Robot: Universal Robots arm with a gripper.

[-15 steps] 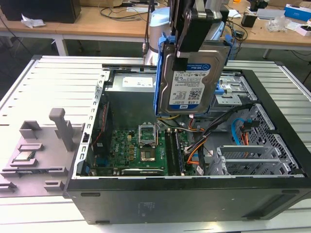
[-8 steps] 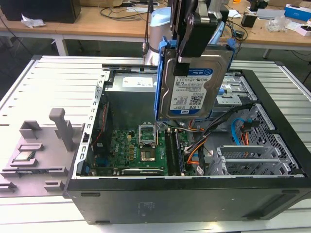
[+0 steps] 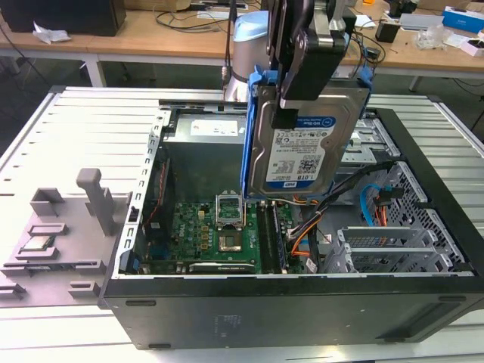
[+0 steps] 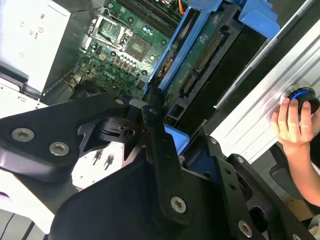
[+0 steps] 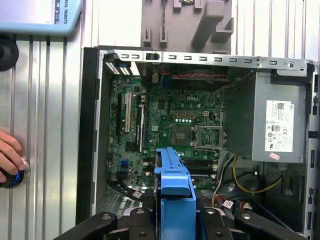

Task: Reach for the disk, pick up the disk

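The disk [image 3: 302, 151] is a silver hard drive with a white-and-blue label and blue bracket rails. It hangs upright above the open computer case [image 3: 265, 291], clear of the boards below. My gripper [image 3: 292, 113] comes down from above and is shut on its upper part. In the second wrist view the disk [image 4: 200, 60] appears edge-on, its green circuit side and blue rail showing, with my gripper [image 4: 165, 127] clamped on it. In the first wrist view the blue rail of the disk [image 5: 175, 185] stands between the gripper's black links [image 5: 175, 222].
Below the disk lie the motherboard [image 3: 219, 234], loose orange and black cables [image 3: 318, 227] and a metal drive cage [image 3: 393, 249]. The grey power supply [image 5: 272, 125] fills one corner of the case. A grey fixture [image 3: 68, 227] sits on the exterior view's left. A hand [image 4: 292, 122] rests on a round button.
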